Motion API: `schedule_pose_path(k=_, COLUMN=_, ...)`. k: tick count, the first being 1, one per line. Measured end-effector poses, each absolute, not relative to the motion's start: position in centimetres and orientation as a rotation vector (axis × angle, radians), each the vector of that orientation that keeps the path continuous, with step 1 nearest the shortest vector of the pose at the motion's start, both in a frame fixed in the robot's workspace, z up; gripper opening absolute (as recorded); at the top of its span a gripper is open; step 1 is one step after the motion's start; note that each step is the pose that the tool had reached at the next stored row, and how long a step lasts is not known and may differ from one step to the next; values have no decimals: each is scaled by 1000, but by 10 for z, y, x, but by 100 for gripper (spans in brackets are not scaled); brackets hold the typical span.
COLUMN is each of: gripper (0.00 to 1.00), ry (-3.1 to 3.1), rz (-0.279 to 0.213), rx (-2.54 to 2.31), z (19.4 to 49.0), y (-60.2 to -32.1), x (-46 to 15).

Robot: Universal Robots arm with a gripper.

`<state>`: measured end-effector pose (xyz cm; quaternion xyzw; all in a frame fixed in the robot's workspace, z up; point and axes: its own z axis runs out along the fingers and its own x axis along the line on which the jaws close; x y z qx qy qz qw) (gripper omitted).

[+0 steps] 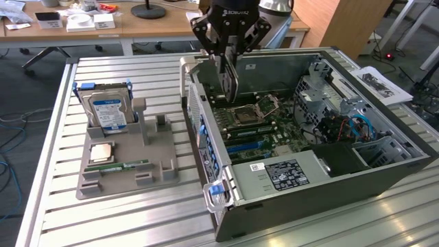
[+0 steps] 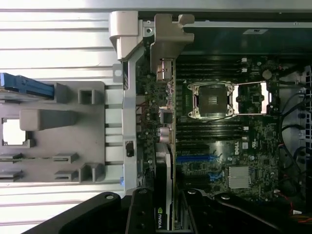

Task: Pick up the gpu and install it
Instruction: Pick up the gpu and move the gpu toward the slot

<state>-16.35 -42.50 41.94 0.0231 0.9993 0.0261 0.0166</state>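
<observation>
Clamped on the gpu (image 2: 163,175), the tool (image 2: 165,214) could jam its bracket against the case (image 1: 329,180) or scrape the motherboard (image 1: 274,128) if misaligned.

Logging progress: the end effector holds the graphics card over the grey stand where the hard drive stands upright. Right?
No: the exterior view shows the end effector holding the graphics card over the open computer case. The hard drive does stand upright in the grey stand.

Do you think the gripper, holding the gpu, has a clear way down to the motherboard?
Probably yes: the case lies open, and nothing stands between the gpu in the gripper and the motherboard below.
</observation>
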Motion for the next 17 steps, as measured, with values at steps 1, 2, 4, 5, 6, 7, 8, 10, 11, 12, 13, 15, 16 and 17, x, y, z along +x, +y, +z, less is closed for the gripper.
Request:
schedule_pose_path(k=1, gripper=27, ry=3106, rz=81, rx=72, z=419, y=-425, x=-160)
schedule_pose_path(k=2, gripper=27, ry=3106, rz=81, rx=72, z=419, y=-425, x=-157)
schedule_pose_path(k=4, gripper=27, ry=3106, rz=81, rx=72, z=419, y=-425, x=-149)
schedule_pose_path(k=5, gripper=27, ry=3106, rz=82, rx=72, z=419, y=-425, x=-146)
schedule_pose_path(k=6, gripper=27, ry=3106, rz=82, rx=72, z=419, y=-425, x=-143)
schedule_pose_path(k=7, gripper=27, ry=3106, rz=82, rx=72, z=419, y=-425, x=-139)
schedule_pose_path(k=8, gripper=27, ry=3106, rz=82, rx=72, z=419, y=-425, x=-136)
schedule_pose_path(k=10, gripper=27, ry=3106, rz=82, rx=72, z=419, y=-425, x=-129)
schedule_pose_path(k=11, gripper=27, ry=3106, rz=82, rx=72, z=419, y=-425, x=-125)
schedule_pose_path(k=12, gripper=27, ry=3106, rz=82, rx=72, z=419, y=-425, x=-122)
schedule_pose_path(k=13, gripper=27, ry=3106, rz=82, rx=72, z=419, y=-424, x=-119)
schedule_pose_path(k=15, gripper=27, ry=3106, rz=82, rx=72, z=419, y=-424, x=-113)
schedule_pose_path(k=16, gripper=27, ry=3106, rz=82, rx=72, z=419, y=-424, x=-109)
schedule_pose_path(k=17, gripper=27, ry=3106, rz=82, rx=72, z=419, y=-424, x=-106)
